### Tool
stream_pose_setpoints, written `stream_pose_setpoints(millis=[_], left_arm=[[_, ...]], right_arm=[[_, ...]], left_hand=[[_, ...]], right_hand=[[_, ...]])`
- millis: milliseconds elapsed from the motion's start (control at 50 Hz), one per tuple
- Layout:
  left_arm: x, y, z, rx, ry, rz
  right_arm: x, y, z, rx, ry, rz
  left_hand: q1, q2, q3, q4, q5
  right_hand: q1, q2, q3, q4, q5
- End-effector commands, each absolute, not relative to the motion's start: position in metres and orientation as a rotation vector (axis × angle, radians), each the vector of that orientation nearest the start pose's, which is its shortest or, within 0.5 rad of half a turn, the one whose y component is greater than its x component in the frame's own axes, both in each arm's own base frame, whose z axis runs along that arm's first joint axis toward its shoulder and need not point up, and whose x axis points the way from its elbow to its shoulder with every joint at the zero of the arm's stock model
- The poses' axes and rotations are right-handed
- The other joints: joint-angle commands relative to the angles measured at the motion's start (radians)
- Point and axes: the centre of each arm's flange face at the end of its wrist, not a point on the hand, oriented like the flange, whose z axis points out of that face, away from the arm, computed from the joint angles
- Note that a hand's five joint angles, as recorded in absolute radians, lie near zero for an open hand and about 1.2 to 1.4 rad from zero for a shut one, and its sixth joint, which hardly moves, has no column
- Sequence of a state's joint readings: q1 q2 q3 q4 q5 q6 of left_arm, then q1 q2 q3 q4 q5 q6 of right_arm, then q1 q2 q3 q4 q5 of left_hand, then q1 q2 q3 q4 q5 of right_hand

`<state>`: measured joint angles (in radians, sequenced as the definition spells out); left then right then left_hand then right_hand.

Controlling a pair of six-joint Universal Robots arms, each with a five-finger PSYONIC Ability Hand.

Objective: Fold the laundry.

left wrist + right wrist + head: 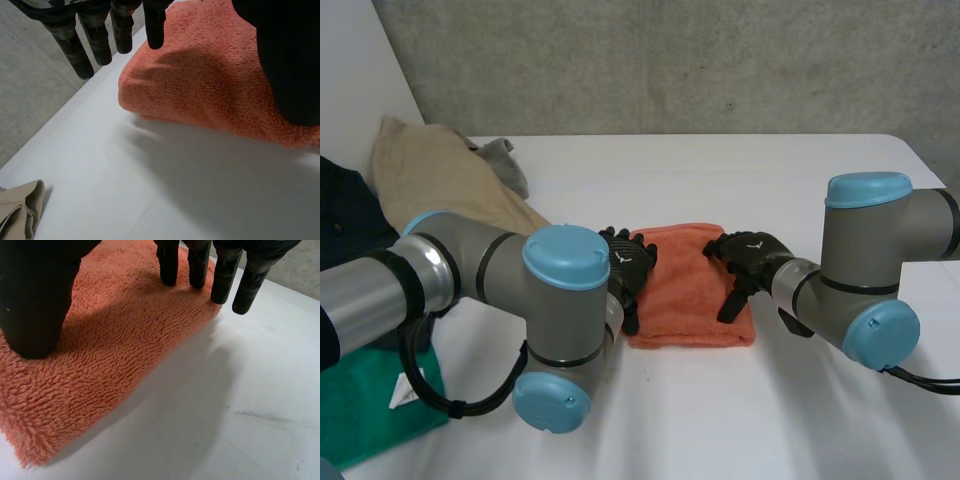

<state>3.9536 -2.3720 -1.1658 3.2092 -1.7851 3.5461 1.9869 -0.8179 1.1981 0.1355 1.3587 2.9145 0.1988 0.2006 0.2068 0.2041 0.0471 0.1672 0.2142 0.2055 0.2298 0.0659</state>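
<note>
A folded orange towel [685, 290] lies in the middle of the white table [740, 180]. My left hand [630, 265] rests at the towel's left edge, fingers straight and open; in the left wrist view its fingers [120, 30] hang over the towel [210, 85] near a far corner. My right hand [745, 262] sits on the towel's right edge, open, thumb pointing down onto the cloth. In the right wrist view its fingers [200, 265] stretch over the towel [110, 350] and its thumb [35, 305] presses on the pile.
A beige garment [440, 175] and a grey cloth [505, 160] lie at the table's far left; a corner of the beige garment [17, 212] appears past the left hand. A dark garment [345, 215] and a green cloth [375, 405] lie at the left front.
</note>
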Motion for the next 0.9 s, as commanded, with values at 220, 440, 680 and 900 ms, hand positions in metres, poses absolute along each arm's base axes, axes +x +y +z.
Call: stream_pose_setpoints(millis=[220,440,680,900], left_arm=[[-0.362,-0.234,0.193,1.213,2.202,-2.064],[-0.351,-0.228,0.208,1.327,2.332,-2.173],[-0.349,-0.226,0.206,1.320,2.351,-2.158],[-0.349,-0.223,0.212,1.321,2.338,-2.179]], right_arm=[[0.253,-0.291,0.166,-0.584,2.313,-1.474],[0.251,-0.280,0.123,-0.583,2.353,-1.256],[0.277,-0.282,0.114,-0.542,2.278,-1.188],[0.302,-0.293,0.115,-0.517,2.207,-1.196]], left_hand=[[-0.018,-0.019,-0.026,-0.023,-0.040],[-0.003,-0.005,-0.011,-0.008,-0.026],[0.000,-0.002,-0.008,-0.005,-0.023],[0.000,-0.002,-0.008,-0.005,-0.023]], right_hand=[[0.007,-0.040,-0.031,-0.055,-0.066],[0.007,-0.040,-0.031,-0.055,-0.066],[0.007,-0.040,-0.031,-0.055,-0.066],[0.316,0.269,0.278,0.253,0.243]])
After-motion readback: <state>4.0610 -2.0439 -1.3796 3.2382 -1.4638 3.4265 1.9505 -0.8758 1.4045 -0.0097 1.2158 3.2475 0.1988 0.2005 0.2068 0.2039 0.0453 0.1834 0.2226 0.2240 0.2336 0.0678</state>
